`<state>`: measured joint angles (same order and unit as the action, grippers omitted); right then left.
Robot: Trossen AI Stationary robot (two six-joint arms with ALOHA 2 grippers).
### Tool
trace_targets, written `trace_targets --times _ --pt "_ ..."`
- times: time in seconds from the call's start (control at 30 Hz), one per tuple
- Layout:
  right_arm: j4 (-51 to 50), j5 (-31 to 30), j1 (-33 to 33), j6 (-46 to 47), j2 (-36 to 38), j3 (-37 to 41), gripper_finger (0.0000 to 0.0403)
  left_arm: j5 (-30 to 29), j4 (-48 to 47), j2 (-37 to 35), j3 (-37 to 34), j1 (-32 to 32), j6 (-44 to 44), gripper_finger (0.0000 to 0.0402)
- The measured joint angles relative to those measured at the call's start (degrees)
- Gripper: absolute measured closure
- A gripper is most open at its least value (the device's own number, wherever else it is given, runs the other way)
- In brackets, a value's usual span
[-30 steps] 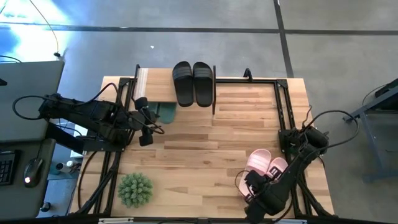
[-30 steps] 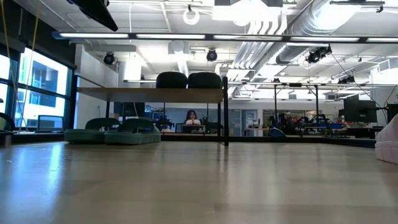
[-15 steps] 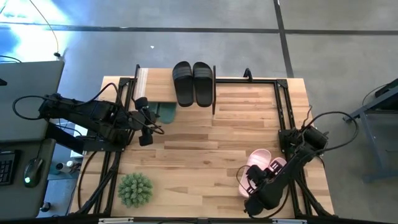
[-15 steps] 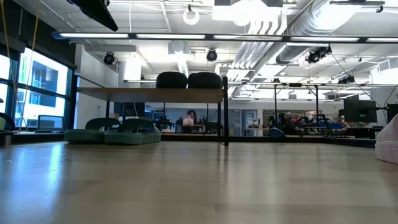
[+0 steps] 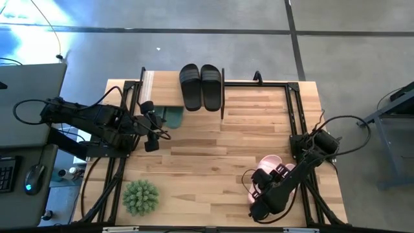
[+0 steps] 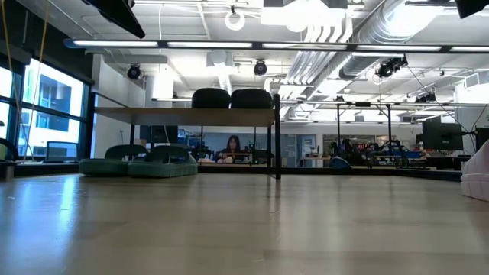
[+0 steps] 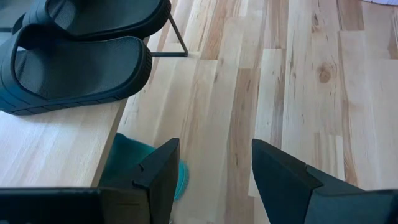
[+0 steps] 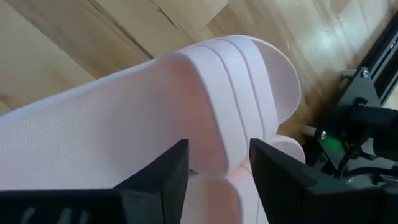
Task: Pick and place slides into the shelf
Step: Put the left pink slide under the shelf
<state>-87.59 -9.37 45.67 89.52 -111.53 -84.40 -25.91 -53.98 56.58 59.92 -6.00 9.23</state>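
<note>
The black slides [image 5: 200, 87] rest soles down on the top board of the shelf [image 5: 152, 87] at the table's far edge; the low view shows the black slides [image 6: 229, 98] up there too. The green slides [image 5: 173, 116] lie on the table under that board. The pink slides [image 5: 270, 163] lie on the table at the near right. My right gripper [image 5: 262, 184] is open just above them, its fingers on either side of a ridge on the pink slide's strap [image 8: 211, 93]. My left gripper [image 7: 214, 168] waits open near the shelf's left end. My right gripper comes steeply from above onto one pink slide's strap [image 8: 214, 140], with its open fingers [image 8: 158, 177] on either side of the strap's raised band. I cannot tell whether they touch it. The slide lies on the table.
A spiky green plant ball [image 5: 141, 196] sits at the near left. Black frame rails [image 5: 294, 110] run along the table's right and left sides. Bare wood [image 5: 213, 149] lies between the shelf and the pink slides. A person shows in the room beyond the table.
My right gripper has come down and a little toward the table's far edge over the pink slides, and it now covers more of them in the high view. The slides have stayed in place.
</note>
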Motion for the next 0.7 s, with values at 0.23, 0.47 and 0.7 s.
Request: trace_targets --times 0.23,0.47,0.7 --pt "-2.4 0.8 -0.7 -1.5 -4.3 0.0 0.0240 0.0 0.0 0.0 0.0 0.0 0.0 0.0218" --pt "-2.4 1.4 -2.6 -5.5 -8.3 0.0 0.0244 0.0 0.0 0.0 0.0 0.0 0.0 0.0218" --pt "-2.7 -0.3 -3.7 -8.6 -10.3 0.0 0.0311 0.0 0.0 0.0 0.0 0.0 0.0 0.0218"
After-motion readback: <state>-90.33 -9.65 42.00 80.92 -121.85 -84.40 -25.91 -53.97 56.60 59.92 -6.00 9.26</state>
